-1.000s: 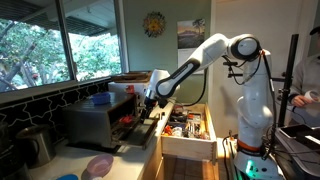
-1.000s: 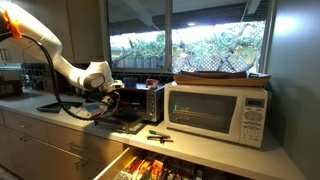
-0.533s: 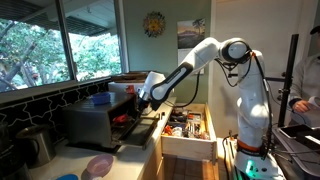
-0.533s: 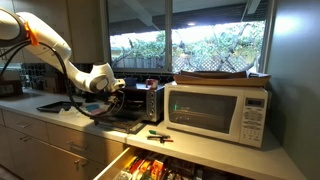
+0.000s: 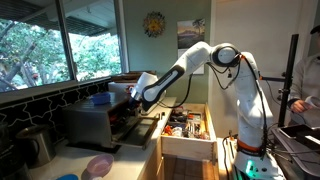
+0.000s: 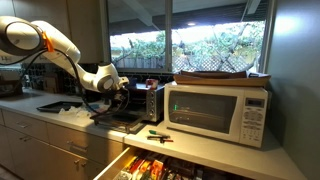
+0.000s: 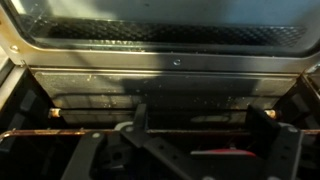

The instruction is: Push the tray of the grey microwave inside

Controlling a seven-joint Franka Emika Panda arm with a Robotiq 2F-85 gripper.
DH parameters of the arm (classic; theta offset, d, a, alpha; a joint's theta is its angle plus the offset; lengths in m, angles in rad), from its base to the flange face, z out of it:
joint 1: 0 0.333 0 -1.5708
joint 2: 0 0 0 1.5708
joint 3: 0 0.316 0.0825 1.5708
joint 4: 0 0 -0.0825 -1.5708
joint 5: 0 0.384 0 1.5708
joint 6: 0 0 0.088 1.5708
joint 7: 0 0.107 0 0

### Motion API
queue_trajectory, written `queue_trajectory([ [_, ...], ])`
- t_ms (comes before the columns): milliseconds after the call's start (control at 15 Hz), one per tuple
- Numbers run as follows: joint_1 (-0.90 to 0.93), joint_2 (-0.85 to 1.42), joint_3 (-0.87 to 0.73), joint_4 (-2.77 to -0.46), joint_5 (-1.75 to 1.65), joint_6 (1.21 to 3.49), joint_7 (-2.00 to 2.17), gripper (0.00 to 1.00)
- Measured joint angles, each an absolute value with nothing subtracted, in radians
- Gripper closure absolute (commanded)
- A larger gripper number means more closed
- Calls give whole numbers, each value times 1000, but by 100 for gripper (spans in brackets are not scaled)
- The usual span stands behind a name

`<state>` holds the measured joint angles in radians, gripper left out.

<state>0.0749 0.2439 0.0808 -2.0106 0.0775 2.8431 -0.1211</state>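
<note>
The grey microwave (image 5: pixel 92 124) stands on the counter with its front door (image 5: pixel 138 134) dropped down; it also shows in an exterior view (image 6: pixel 151 100) beside a white microwave. My gripper (image 5: pixel 134 98) is at the mouth of the cavity, also seen from the other side (image 6: pixel 121 88). In the wrist view the gripper (image 7: pixel 202 128) is open, with its two fingers apart and nothing between them. The dark tray (image 7: pixel 180 146) lies low in the cavity ahead of the fingers, with a red bit (image 7: pixel 226 152) on it. In the second exterior view the arm hides the tray.
A white microwave (image 6: pixel 222 112) with a flat box (image 6: pixel 222 75) on top stands beside the grey microwave. A cluttered wooden drawer (image 5: pixel 188 128) is open below the counter. A metal kettle (image 5: pixel 35 146) and a pink bowl (image 5: pixel 98 165) are on the counter. A person (image 5: pixel 306 85) stands nearby.
My gripper has moved toward the cavity of the grey microwave. The tray's red bits, seen on the pulled-out tray before, still show in the first exterior view.
</note>
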Motion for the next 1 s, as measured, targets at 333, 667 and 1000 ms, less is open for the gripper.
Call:
queue_trajectory([
  [333,75,282,81,-1961,77,2852,-114,0],
  [667,69,293,90,-1963,88,2889,-100,0],
  [1000,69,264,84,-1992,64,2885,-74,0],
])
